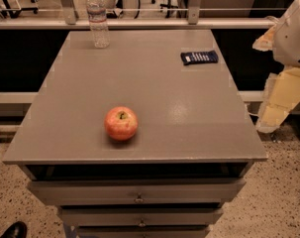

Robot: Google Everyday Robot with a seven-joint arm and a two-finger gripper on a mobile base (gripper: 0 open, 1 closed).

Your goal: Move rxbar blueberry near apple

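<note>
The claw hangs off the worktop's right edge; how open it is, I cannot tell. The snack bar lies to its left and farther back, long axis crosswise. The apple sits farther left.

Dim warm light, tabletop glare (end effector pale, right edge)

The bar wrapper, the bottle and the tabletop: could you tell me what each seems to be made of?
Bar: dark blue wrapper, likely plastic film, flat with pale printed lettering.
Bottle: clear plastic, see-through.
Tabletop: grey, smooth, perhaps painted; a dull sheen shows.
Gripper: right of the table, pale, probably plastic.
</note>
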